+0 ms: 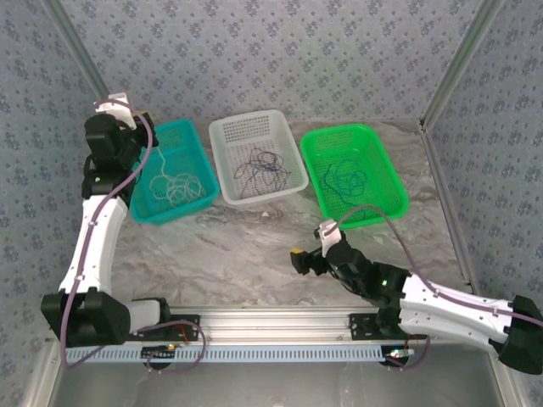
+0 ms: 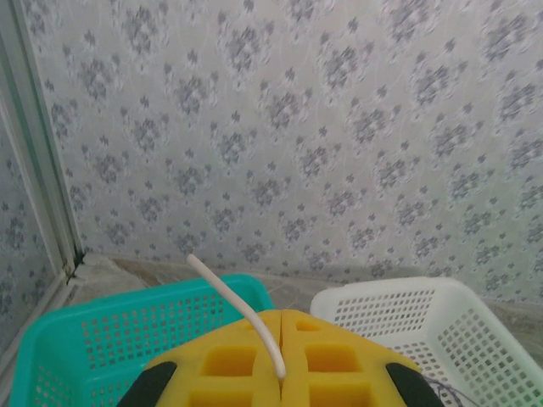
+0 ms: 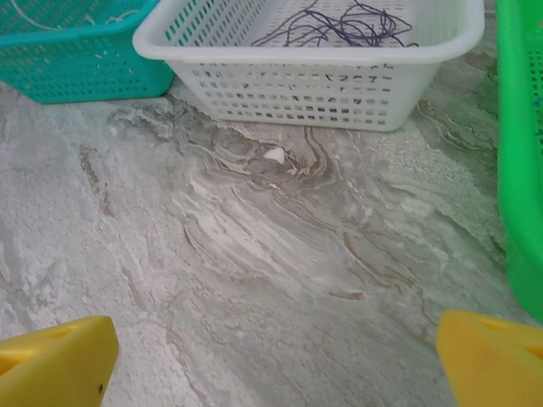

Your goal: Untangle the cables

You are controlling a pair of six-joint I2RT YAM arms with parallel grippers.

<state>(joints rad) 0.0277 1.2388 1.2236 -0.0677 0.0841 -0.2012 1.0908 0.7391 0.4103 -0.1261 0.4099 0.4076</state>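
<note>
1. At far left: left end effector (image 2: 281,326) raised high above the teal basket (image 1: 170,219), clamped tight on the cream cable (image 2: 233,299), with a short stub poking up past the yellow fingers (image 2: 229,360) in the wrist view
2. Below the grip: seems to trail down into loose pale loops on the teal basket's floor, all inside the rim
3. Likely step in hand: dropping that strand into its own basket. Best done by lowering straight over the basket's middle before letting go, so that the tail falls inside and not across the wall towards the white basket (image 1: 246,120)
4. Worth avoiding any upward pull or sideways swing, which could haul the loops up over the rim
5. In the middle: dark purple cable (image 1: 259,163) lying alone in the white basket, apart from the others
6. Further right: blue cable (image 1: 348,180) coiled in the green basket (image 1: 392,170), likewise by itself, so by the look of it the sorting is almost done
7. At right, nearer the arm bases: right end effector (image 1: 310,244) spread wide, holding nothing, low over bare tabletop (image 3: 254,254) in front of the white basket. Sensible to leave it there, clear of the baskets, until the left one lets go
</note>
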